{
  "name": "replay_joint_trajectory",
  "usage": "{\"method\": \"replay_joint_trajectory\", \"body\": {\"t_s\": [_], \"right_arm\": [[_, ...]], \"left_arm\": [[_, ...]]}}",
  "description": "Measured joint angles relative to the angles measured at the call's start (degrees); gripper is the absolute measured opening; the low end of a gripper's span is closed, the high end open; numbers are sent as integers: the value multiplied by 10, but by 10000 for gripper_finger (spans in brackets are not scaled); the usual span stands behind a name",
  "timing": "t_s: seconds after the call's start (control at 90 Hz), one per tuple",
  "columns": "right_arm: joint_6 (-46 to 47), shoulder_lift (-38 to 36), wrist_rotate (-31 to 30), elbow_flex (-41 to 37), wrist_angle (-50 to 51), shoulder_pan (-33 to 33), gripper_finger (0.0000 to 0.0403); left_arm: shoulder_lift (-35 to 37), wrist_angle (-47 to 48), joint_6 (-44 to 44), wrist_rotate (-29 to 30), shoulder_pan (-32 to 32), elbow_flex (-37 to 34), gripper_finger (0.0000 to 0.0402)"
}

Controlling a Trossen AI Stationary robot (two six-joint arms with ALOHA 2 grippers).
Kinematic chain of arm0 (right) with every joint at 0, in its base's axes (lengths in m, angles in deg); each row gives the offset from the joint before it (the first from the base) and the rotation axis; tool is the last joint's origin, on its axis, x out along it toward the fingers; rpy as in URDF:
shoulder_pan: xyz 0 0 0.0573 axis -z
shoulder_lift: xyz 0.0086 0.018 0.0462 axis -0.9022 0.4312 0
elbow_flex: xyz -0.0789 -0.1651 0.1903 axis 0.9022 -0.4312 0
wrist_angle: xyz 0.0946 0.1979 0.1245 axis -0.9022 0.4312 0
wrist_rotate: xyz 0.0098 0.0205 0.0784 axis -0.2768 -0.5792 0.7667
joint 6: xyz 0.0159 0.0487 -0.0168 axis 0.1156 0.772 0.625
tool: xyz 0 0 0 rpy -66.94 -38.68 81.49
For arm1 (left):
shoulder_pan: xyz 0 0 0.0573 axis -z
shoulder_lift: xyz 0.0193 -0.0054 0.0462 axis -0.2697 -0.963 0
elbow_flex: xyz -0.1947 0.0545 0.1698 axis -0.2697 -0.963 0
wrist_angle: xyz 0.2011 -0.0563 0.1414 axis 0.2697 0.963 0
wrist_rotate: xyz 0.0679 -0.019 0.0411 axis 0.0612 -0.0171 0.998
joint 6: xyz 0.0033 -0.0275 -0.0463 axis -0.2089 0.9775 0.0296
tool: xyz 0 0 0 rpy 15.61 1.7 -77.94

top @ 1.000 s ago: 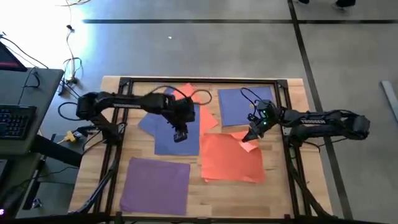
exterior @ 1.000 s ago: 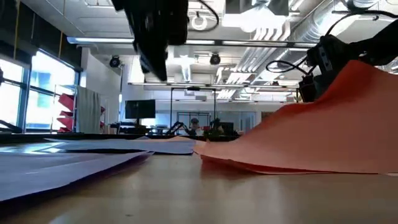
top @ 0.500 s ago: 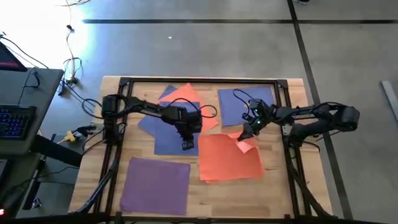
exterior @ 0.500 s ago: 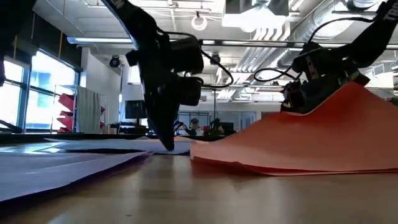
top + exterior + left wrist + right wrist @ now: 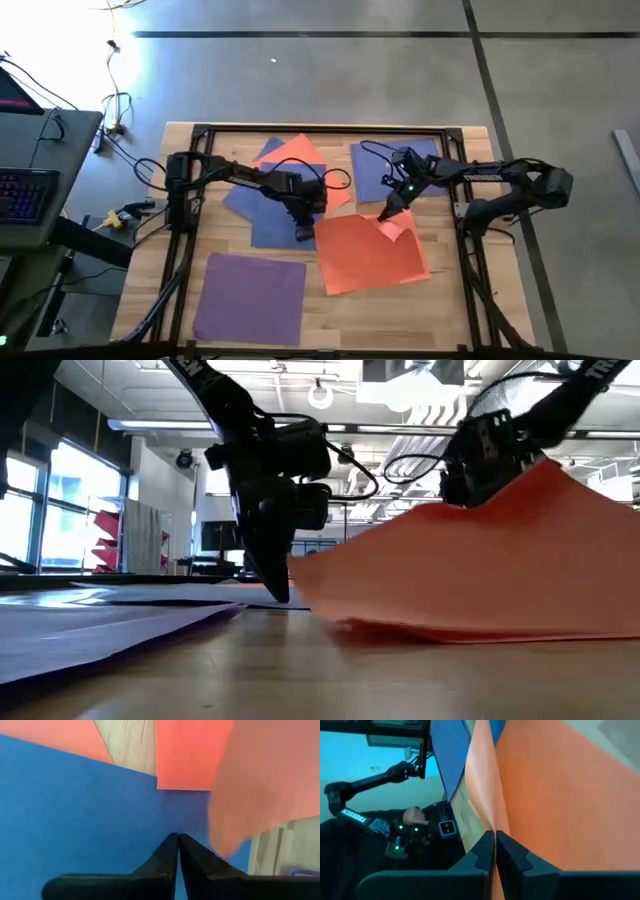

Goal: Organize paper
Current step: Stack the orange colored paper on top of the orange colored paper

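Sheets mostly unsorted: right gripper (image 5: 386, 214) clamped on lifted orange sheet (image 5: 375, 255), left gripper (image 5: 304, 233) pressed together on blue sheet (image 5: 275, 222), purple sheet (image 5: 250, 298) apart.

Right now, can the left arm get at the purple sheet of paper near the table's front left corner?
Probably yes. The purple paper sheet lies flat and uncovered, and the left gripper, fingers shut on the blue paper sheet, is just beyond it. The lifted orange paper sheet lies off to the side.
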Motion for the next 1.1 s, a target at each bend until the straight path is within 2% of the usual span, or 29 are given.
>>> {"method": "replay_joint_trajectory", "body": {"t_s": [0.222,0.356,0.456,0.767,1.1], "right_arm": [[-66,6,-2,33,133,47,0],[-101,7,-2,29,188,41,0],[-112,8,-4,29,191,31,0],[-39,8,-45,29,176,24,0],[39,8,-27,29,171,17,0]], "left_arm": [[0,4,-1,2,0,0,0],[0,5,-1,4,0,0,0],[0,4,-1,5,0,0,0],[0,2,-1,6,0,-1,0],[0,0,-1,27,0,-1,0]]}}
